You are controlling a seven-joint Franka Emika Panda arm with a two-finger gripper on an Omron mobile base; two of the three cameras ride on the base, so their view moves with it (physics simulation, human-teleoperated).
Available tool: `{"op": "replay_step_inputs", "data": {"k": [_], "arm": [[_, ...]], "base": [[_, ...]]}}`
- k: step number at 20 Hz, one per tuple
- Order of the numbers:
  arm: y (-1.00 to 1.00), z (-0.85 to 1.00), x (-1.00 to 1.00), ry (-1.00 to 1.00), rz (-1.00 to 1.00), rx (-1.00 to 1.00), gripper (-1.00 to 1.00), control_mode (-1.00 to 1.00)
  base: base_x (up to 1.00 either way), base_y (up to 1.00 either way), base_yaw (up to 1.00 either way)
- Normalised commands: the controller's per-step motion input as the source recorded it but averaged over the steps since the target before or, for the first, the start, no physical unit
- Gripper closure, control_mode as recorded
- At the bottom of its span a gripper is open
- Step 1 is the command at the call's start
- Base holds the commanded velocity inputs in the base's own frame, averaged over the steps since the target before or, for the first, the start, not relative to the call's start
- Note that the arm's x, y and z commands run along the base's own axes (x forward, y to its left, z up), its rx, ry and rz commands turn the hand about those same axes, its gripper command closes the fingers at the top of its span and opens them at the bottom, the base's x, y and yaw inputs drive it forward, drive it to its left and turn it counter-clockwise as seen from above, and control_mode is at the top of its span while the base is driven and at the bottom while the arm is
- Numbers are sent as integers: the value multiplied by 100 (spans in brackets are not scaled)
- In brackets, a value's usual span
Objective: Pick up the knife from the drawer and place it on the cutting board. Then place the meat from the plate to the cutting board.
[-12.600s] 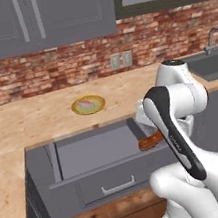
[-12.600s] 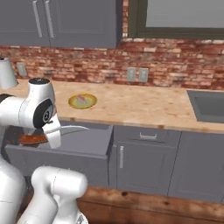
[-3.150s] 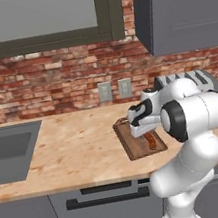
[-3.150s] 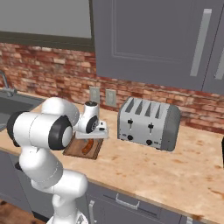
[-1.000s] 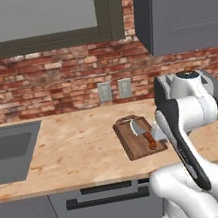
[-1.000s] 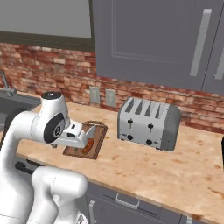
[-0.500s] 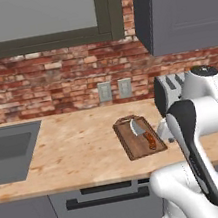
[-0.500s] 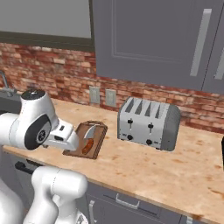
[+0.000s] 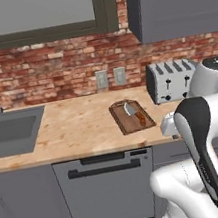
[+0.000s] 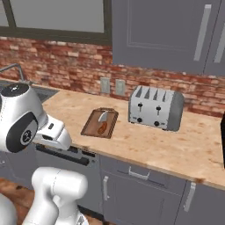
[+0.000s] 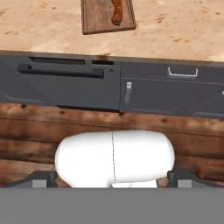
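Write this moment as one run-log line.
knife: on cutting board | gripper: open, empty, pulled back | meat: not yet on board

Dark brown cutting board carrying a reddish-brown-handled, silver-bladed knife; pale speckled wood tabletop; silver toaster; red brick wall; dark grey cabinets.

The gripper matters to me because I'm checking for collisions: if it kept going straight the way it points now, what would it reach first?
Probably the wooden floor in front of the grey cabinet fronts, judging from the hand view; depth is unclear.
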Motion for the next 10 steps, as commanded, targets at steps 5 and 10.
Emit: {"op": "replay_step_inputs", "data": {"k": [5, 10], "arm": [[0, 0, 0, 0, 0, 0, -100, 100], [0, 0, 0, 0, 0, 0, -100, 100]], "base": [[-82, 92, -2], [9, 100, 1]]}}
